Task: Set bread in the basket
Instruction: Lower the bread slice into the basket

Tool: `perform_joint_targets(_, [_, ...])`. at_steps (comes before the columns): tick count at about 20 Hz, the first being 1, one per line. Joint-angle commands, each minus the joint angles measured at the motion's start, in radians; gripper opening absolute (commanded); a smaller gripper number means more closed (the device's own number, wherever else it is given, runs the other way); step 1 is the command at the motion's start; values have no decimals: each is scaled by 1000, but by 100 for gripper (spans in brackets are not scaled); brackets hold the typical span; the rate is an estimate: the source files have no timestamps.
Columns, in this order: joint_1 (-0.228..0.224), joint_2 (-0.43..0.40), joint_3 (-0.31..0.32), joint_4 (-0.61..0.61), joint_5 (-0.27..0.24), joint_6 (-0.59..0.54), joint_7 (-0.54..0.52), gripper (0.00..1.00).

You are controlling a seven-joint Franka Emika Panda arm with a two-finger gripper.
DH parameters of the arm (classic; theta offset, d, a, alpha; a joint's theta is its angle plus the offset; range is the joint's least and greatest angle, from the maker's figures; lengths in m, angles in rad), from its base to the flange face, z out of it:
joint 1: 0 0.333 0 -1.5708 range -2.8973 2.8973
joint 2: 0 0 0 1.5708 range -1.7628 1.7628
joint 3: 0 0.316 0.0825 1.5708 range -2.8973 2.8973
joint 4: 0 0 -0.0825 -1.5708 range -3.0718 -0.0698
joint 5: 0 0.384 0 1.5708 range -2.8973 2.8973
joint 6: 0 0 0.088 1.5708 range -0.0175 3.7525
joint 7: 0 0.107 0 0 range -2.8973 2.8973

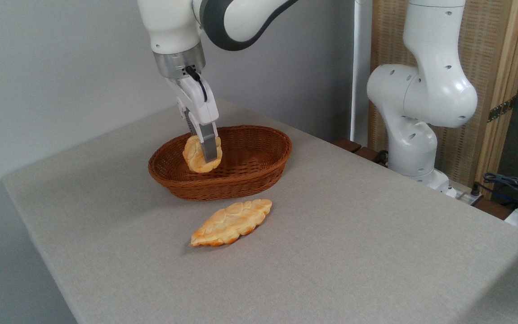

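The white Franka arm w/ grey joints came down from the top of the frame, its two-finger gripper (206, 153) pointing down over the left part of the oval reddish-brown woven wicker basket (259, 173). Fingers were clamped narrow on the small round flat golden-tan bread (194, 157), holding it on edge, roughly upright, w/ the near grey finger (210, 146) across its face. The bread hung inside the basket's rim, low in the left half; whether its bottom edge touched the basket floor couldn't be told. The basket sat on the grey cloth-covered table (353, 252), toward the back. Just in front of the basket, apart from it, lay a longer leaf-shaped ridged golden pastry (232, 222), flat on the table. The arm's white base (414, 148) stood off the table's right side.
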Motion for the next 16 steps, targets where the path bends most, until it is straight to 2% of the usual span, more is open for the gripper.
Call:
perform_joint_targets(1, [4,3,-45,-25,-49,-11,-69,83])
perform_joint_targets(2, [4,5,-59,-34,-49,-6,-83,94])
perform_joint_targets(3, [4,8,-67,-45,-49,-3,-81,100])
perform_joint_targets(12, [4,16,-74,-48,-49,-1,-78,100])
perform_joint_targets(16, [14,5,-59,-2,-49,-4,-87,100])
